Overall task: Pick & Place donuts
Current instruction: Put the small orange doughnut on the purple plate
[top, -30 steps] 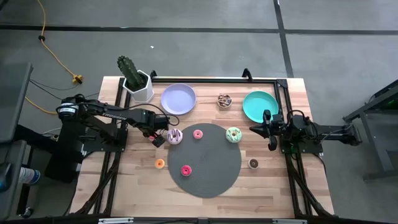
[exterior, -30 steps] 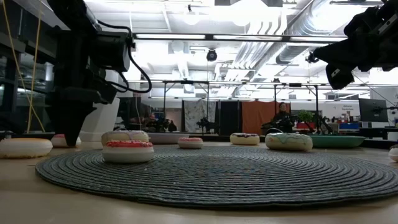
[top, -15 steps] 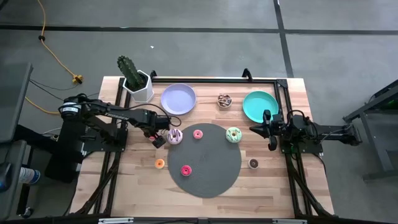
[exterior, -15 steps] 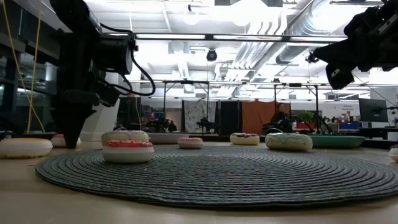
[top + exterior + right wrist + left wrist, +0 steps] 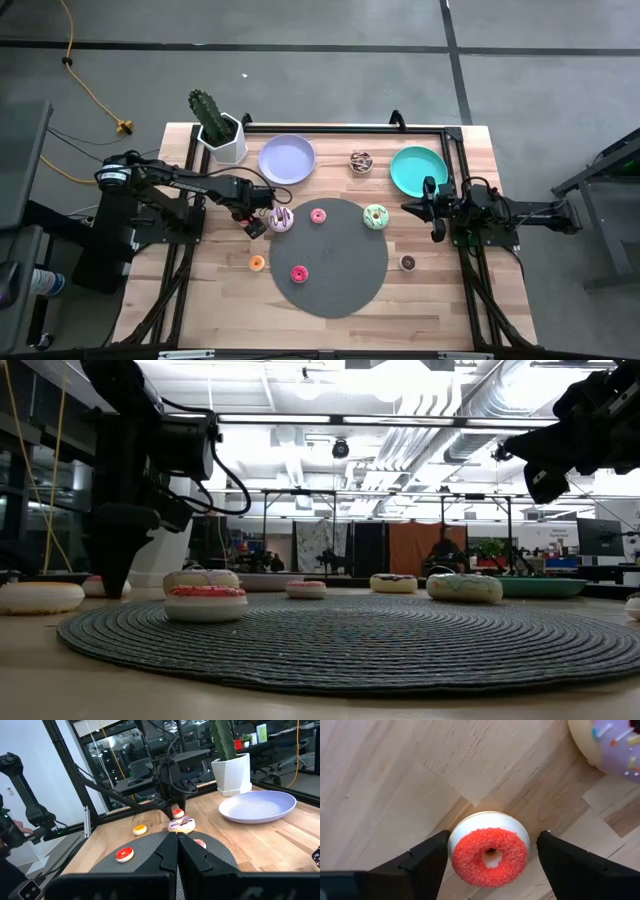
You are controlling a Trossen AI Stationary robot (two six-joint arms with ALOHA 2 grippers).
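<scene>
Left wrist view: left gripper straddles the red donut, fingers apart, not gripping; both plates stay bare.

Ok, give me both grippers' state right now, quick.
Left gripper: open, fingers either side of the red donut on the wood, not yet gripping.
Right gripper: shut, empty, waiting near the teal plate.

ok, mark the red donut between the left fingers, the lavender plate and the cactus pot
red donut (image 5: 490, 855): left wrist view, on its red icing beside the hole.
lavender plate (image 5: 287, 159): high view, on its bare middle.
cactus pot (image 5: 230, 150): high view, on its white wall.
</scene>
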